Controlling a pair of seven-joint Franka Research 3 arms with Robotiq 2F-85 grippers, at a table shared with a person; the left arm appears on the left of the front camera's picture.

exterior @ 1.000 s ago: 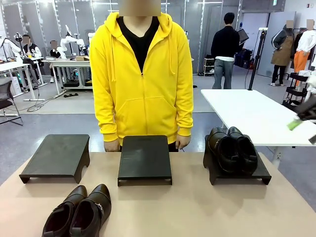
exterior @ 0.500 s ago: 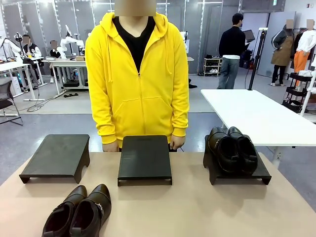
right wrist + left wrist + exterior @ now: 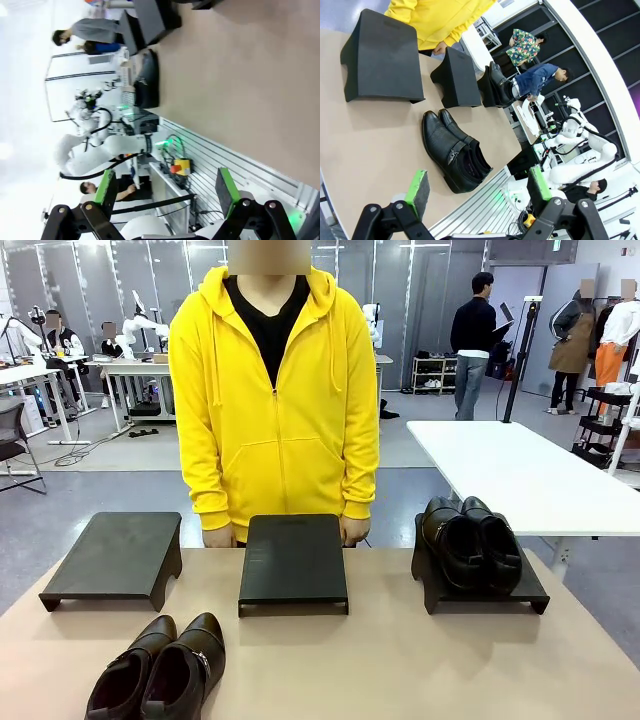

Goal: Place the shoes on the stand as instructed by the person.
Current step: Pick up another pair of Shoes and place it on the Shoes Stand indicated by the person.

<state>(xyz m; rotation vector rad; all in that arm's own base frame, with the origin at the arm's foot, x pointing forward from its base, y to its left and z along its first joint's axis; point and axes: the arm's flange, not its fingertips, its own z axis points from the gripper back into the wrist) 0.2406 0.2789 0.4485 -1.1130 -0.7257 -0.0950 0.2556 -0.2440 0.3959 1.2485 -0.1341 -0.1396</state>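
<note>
One pair of dark brown shoes lies on the table at the front left, toes pointing away from me. In the left wrist view this pair of shoes sits beyond my left gripper, which is open and holds nothing. A second pair of black shoes rests on the right stand. The middle stand and left stand are bare. The person in a yellow hoodie stands behind the middle stand, hands low at the table's far edge. My right gripper is open, off the table's near edge.
The tan table has free room at the front middle and right. A white table stands behind on the right. Other people and equipment are far back. The right wrist view shows a shoe near the table's edge.
The person has shifted slightly to picture left. A gripper that showed at the right edge of the front view a second ago has left that view.
</note>
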